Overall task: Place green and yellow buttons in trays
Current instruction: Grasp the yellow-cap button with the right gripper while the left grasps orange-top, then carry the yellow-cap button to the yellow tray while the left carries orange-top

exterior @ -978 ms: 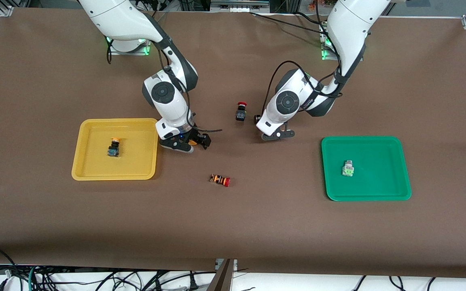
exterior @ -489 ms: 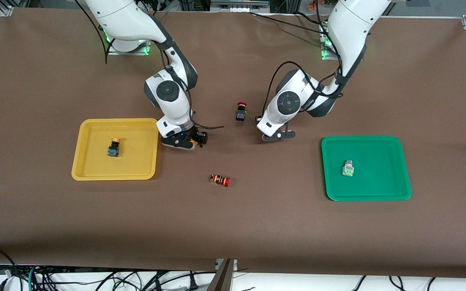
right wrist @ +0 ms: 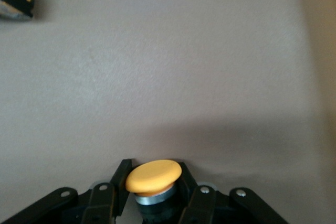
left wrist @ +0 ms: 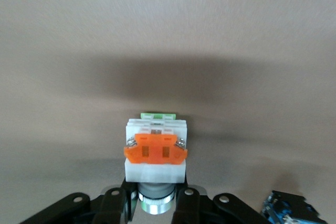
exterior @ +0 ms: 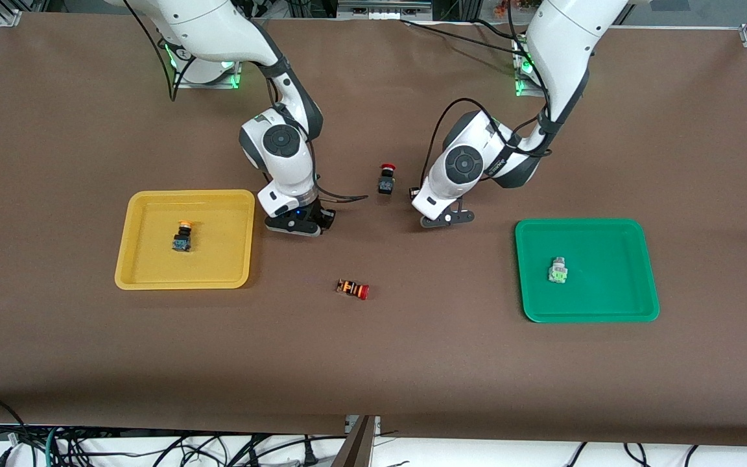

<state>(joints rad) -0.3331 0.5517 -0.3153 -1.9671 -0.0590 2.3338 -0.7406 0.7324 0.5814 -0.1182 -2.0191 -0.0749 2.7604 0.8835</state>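
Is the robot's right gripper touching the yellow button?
Touching. The right wrist view shows the right gripper with a finger pressed against each side of the yellow button.

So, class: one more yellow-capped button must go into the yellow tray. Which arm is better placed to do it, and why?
The right arm. Its claw is shut on the yellow-capped button and sits beside the yellow tray. The left claw grips a white button, nearer the green tray.
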